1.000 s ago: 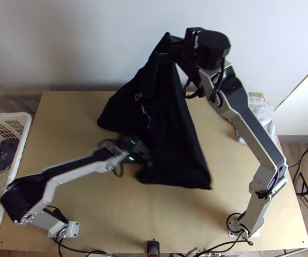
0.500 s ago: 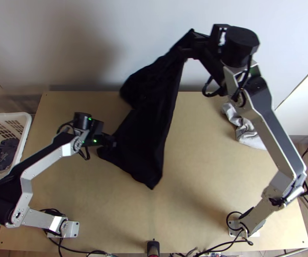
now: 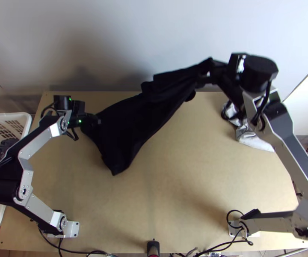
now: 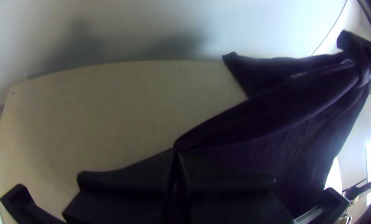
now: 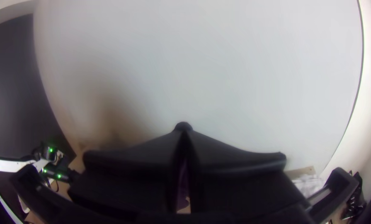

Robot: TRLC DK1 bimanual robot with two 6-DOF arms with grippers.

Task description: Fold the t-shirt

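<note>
Two clamped corners, one black t-shirt (image 3: 130, 118) to spread

Both grippers pinch cloth: the left gripper (image 4: 175, 150) has its fingers closed on an edge low over the table (image 3: 196, 171), the right gripper (image 3: 206, 73) is clamped on a bunched part, held higher by the far edge. Between them the shirt slants, creased, one corner pointing to the near side. Spreading it seems the step in hand. Done well, it calls for lowering the right end gently, with light, even tension; pulling hard could slip a grip, while slack would likely trap folds underneath.
</note>
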